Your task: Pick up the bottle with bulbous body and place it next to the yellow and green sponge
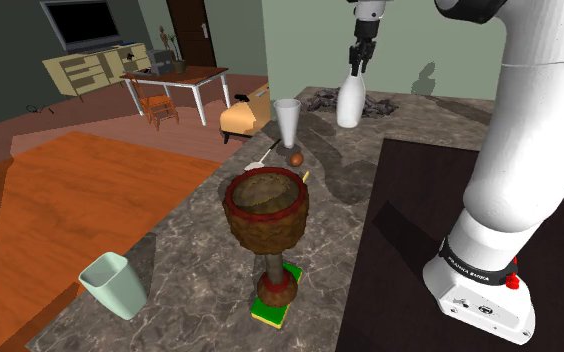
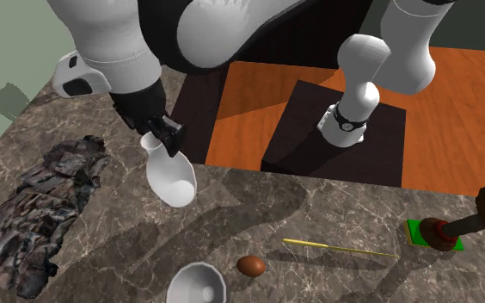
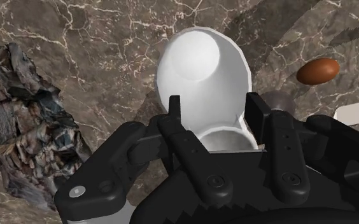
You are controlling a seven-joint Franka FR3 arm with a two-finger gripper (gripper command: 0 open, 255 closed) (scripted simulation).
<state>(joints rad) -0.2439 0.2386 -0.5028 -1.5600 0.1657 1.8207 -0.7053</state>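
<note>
- Neck of the white bulbous bottle [image 1: 348, 102] is between the black gripper's open fingers.
- Yellow-green sponge [image 1: 270, 314] is under the brown goblet, at the near end of the counter [image 1: 195, 240].

A home: wall television [image 1: 82, 22], sideboard [image 1: 95, 68], dining table [image 1: 175, 75] with chair [image 1: 158, 103], beyond a marbled counter [image 1: 190, 250].

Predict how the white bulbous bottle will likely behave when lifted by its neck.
The white bottle looks rigid and smooth, so it may slip in the claw. Its wide body sits below the narrow neck, so it could swing.
</note>
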